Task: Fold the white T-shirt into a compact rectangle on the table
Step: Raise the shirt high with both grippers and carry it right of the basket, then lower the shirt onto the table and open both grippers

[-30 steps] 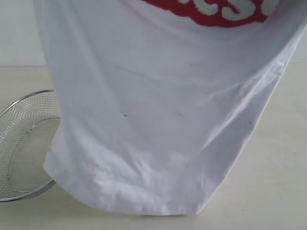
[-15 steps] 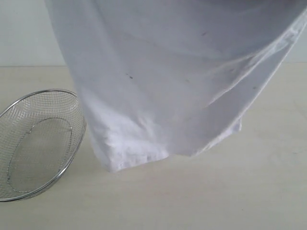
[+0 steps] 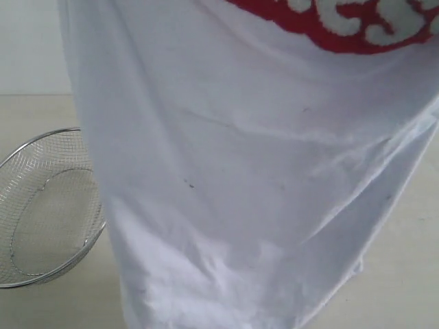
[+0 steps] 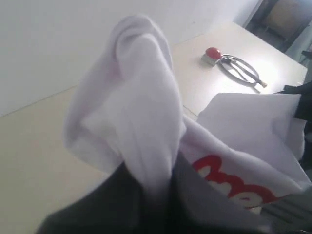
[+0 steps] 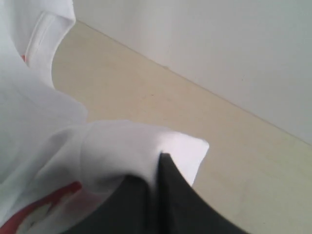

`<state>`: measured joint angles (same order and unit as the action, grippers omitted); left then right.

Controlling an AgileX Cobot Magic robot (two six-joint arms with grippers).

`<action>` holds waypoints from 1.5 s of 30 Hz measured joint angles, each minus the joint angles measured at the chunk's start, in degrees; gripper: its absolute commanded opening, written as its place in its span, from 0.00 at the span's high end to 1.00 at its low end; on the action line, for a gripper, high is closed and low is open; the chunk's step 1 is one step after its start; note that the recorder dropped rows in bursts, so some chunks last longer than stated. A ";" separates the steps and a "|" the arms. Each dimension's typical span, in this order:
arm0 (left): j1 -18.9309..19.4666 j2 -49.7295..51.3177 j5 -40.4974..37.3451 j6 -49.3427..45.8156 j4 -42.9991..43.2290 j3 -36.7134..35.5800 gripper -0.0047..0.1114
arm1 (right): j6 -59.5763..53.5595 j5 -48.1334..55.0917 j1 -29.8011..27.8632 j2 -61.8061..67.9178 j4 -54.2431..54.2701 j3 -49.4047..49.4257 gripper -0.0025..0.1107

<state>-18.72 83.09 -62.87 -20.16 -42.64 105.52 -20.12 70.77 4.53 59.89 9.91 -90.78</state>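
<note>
The white T-shirt [image 3: 240,178] hangs in the air in front of the exterior camera and fills most of that view. Its red lettering [image 3: 343,24] shows at the top, and its lower hem runs out past the bottom edge. Both grippers are hidden above that frame. In the left wrist view my left gripper [image 4: 156,190] is shut on a bunched fold of the T-shirt [image 4: 141,112]. My right gripper [image 5: 157,175] is shut on a corner of the T-shirt [image 5: 126,151] in the right wrist view. The beige table [image 3: 405,260] lies below.
A round wire-mesh basket [image 3: 41,205] sits on the table at the left, partly behind the cloth. In the left wrist view a red button [image 4: 213,53] and a metal ring object [image 4: 241,70] lie far off on the table. A pale wall [image 3: 31,44] stands behind.
The shirt rose half a second ago, with its hem high above the table, and has now dropped again so the lettering shows and the hem leaves the frame's bottom. Both grips stayed shut.
</note>
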 measured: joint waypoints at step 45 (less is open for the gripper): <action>11.74 32.49 27.99 -20.44 6.56 1.43 0.13 | 25.22 -34.38 -3.97 48.44 -22.34 1.13 0.50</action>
<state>-6.98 115.57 -34.88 -40.60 -36.07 106.95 5.11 36.39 0.56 108.33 -12.42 -89.65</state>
